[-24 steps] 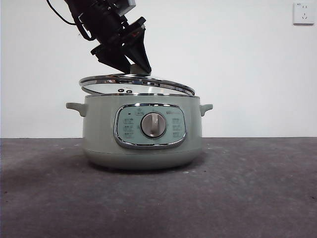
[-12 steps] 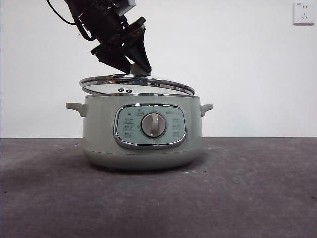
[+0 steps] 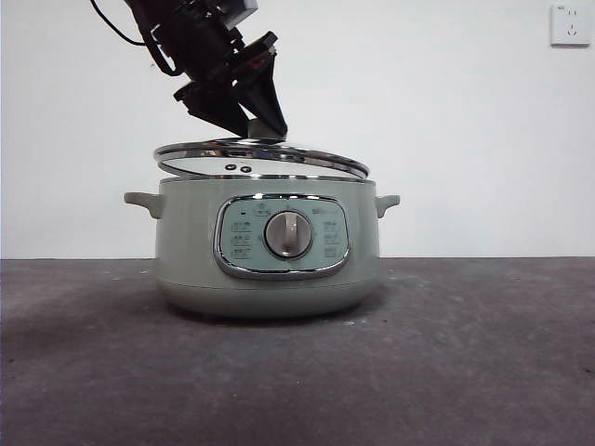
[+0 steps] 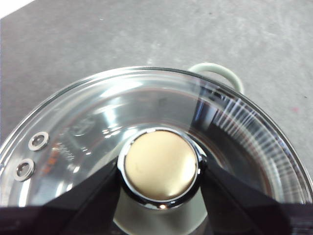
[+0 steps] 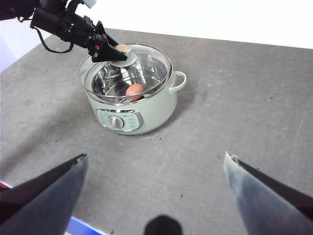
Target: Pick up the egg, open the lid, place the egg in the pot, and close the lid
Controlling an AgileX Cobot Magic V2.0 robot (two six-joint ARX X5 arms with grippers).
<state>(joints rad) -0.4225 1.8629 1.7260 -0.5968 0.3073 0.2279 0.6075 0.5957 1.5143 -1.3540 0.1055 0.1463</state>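
Closing step: left hand (image 3: 263, 124) clamps the knob of the lid (image 3: 261, 156), tilted just above the pot (image 3: 268, 246). Egg (image 5: 135, 91) already inside. Level lid, centre over rim, lower gently. Right hand (image 5: 159, 169) wide, waiting.

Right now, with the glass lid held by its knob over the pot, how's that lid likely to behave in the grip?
The lid is glass with a metal rim, so probably stiff, fairly heavy and breakable if dropped. The left gripper holds only the small round knob, whose chrome collar looks smooth, so it might slip or swivel. It hangs tilted over the pot, so it could clink on the rim.
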